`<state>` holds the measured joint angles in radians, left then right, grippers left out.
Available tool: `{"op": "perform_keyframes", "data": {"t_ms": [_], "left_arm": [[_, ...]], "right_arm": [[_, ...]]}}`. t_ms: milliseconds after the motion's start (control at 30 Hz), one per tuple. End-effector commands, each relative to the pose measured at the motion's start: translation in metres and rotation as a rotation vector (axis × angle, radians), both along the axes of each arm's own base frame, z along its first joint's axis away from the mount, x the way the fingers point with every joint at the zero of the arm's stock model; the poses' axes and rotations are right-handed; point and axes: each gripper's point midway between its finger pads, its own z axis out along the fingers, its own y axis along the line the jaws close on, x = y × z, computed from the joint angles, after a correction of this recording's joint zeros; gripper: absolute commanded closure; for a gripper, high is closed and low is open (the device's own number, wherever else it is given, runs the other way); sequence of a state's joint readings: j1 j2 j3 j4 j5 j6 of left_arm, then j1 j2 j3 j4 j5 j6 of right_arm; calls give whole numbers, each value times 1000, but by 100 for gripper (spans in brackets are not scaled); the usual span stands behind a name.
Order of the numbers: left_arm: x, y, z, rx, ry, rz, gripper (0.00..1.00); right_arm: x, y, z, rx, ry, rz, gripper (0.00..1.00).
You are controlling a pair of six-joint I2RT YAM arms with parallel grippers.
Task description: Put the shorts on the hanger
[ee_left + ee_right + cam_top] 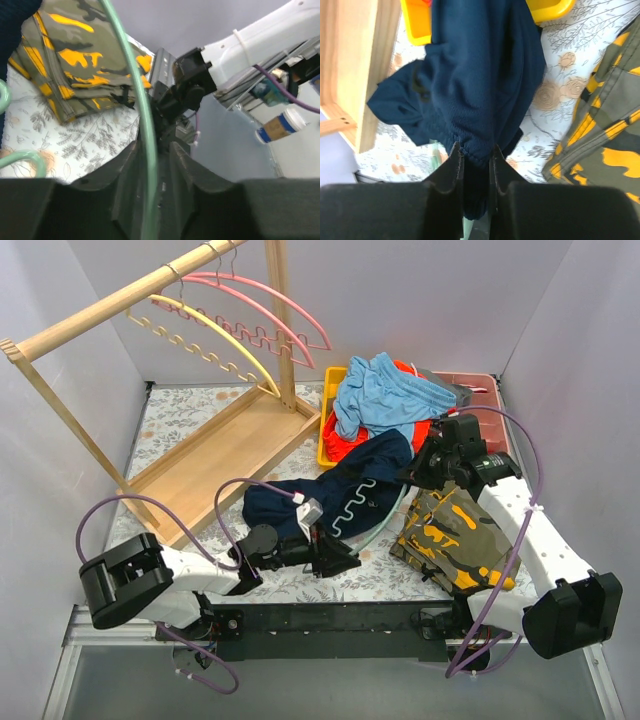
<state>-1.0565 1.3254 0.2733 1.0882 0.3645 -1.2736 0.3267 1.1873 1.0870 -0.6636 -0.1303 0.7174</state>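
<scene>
**Near to far.** Nearest the bases, the thin arc of the hanger [134,85] runs by the partly open left jaws, well above the floral worktop [190,405]. The hanger's long axis is directed from those jaws away and rightward, its wavy bar [355,505] being seen against navy cloth; the hook is not made out. Just beyond, the shorts [335,485] are spread mid-worktop, their long axis diagonal from near-left to far-right. A gathered edge at the far-right end, taken for the elastic waist, is clamped in the closed right jaws, presumably so that the opening can be pulled over the arc. Whether any of the hanger is inside the cloth cannot be told. To the right a camouflage garment [455,535] is laid; farther back a yellow bin [326,432] of clothes and a wooden rack [210,455] are set.
</scene>
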Motion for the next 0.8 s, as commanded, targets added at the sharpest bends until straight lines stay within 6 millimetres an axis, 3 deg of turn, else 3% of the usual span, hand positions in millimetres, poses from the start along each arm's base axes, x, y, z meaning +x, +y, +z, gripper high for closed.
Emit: {"op": "perform_keyframes", "data": {"t_ms": [0,200,300,367,433,467,533,767], "left_arm": [[32,-4,55,-120,-56,141,56],[60,32,39,24,87,395,46],[77,52,13,146,184,548,47],[86,59,-7,245,244,624,55],[87,57,-29,340,267,627,57],[89,52,-26,347,269,622,57],[91,51,-50,444,295,640,57],[107,46,-82,602,308,702,59]], "right_arm": [[-23,-2,-6,-24,12,90,99],[-25,-10,-3,-38,-26,68,99],[-24,-7,6,-23,-58,80,99],[-22,-7,14,-26,-78,83,99],[-21,-11,17,-45,-85,66,99],[-20,-13,20,-47,-96,61,99],[-20,-12,22,-46,-102,63,99],[-18,-15,31,-54,-127,49,99]]}}
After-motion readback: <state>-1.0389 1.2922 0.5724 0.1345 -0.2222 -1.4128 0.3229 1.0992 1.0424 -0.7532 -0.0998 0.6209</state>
